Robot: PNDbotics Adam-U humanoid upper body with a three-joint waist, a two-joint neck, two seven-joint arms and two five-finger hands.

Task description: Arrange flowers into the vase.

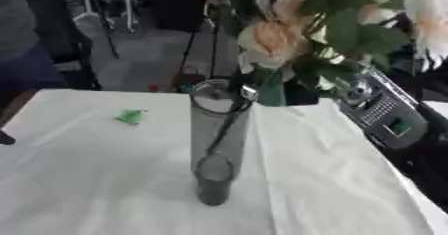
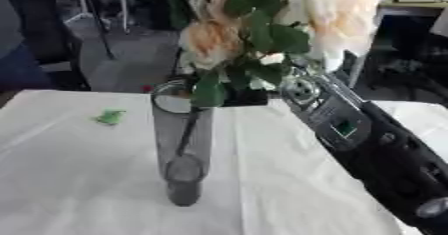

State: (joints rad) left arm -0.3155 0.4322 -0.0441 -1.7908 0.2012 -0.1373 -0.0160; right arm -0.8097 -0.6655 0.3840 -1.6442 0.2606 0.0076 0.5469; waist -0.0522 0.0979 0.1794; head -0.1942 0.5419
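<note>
A tall grey see-through vase stands upright on the white tablecloth. A bunch of artificial flowers, with peach and cream blooms and green leaves, hangs right over its mouth. A dark stem reaches down inside the vase. My right hand comes in from the right at the vase's rim and is curled round the bunch just under the leaves, which hide a small part of it. My left hand shows in no view.
A small green scrap lies on the cloth left of the vase. My right forearm crosses the table's right side. Dark stands and equipment rise beyond the far edge, and a dark object sits at the left edge.
</note>
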